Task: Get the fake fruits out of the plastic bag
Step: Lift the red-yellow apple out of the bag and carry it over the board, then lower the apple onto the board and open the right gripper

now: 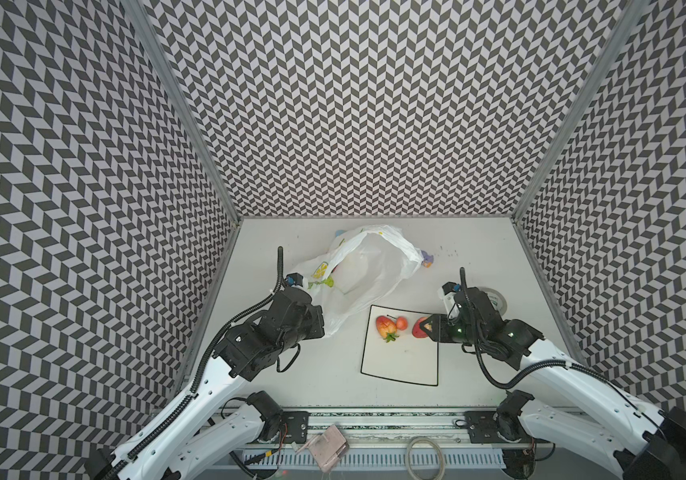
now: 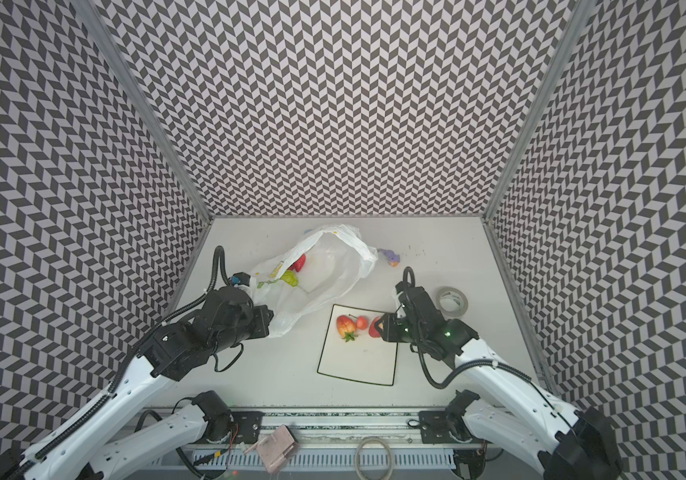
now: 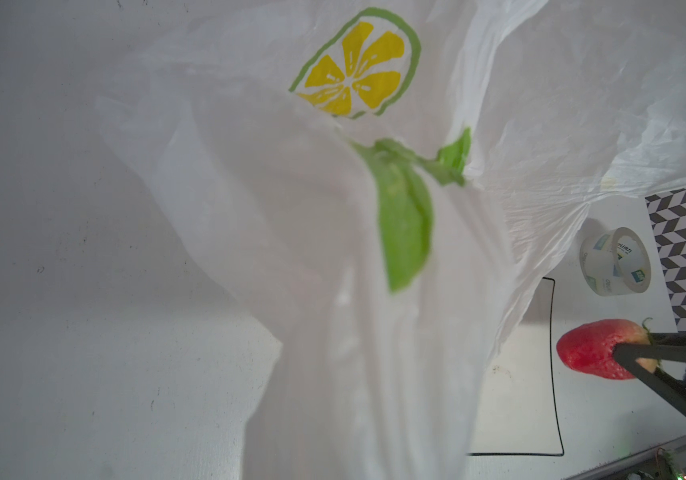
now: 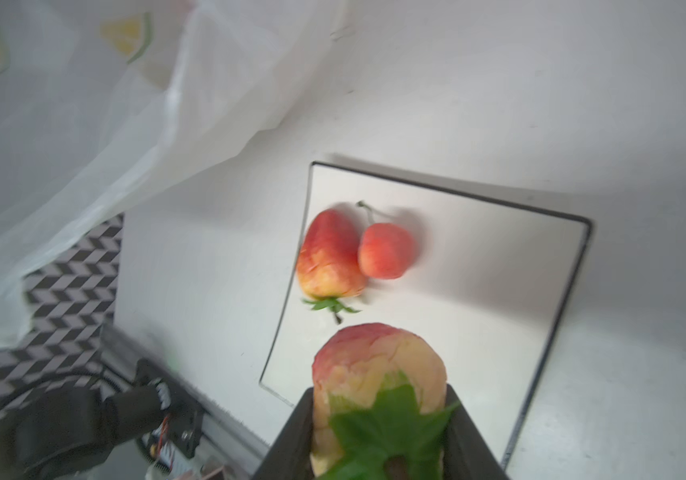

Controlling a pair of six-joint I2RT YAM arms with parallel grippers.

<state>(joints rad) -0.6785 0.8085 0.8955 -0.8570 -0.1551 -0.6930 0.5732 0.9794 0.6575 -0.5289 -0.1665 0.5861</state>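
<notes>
We see the thin, crinkly plastic bag [image 1: 364, 266] at upper centre in both top views, its lower corner pinched in our closed left gripper [image 1: 321, 326], whose fingers are held high. Our right gripper [image 1: 425, 326], tilted down, clamps a glossy red strawberry [image 1: 417, 330] over the flat square plate [image 1: 399, 370], just right of a second strawberry [image 1: 386, 327] and a small round fruit [image 1: 402, 323] lying there.

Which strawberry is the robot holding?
The strawberry in the right gripper, above the plate. The other strawberry lies loose on the plate; a third strawberry sits inside the bag.
</notes>
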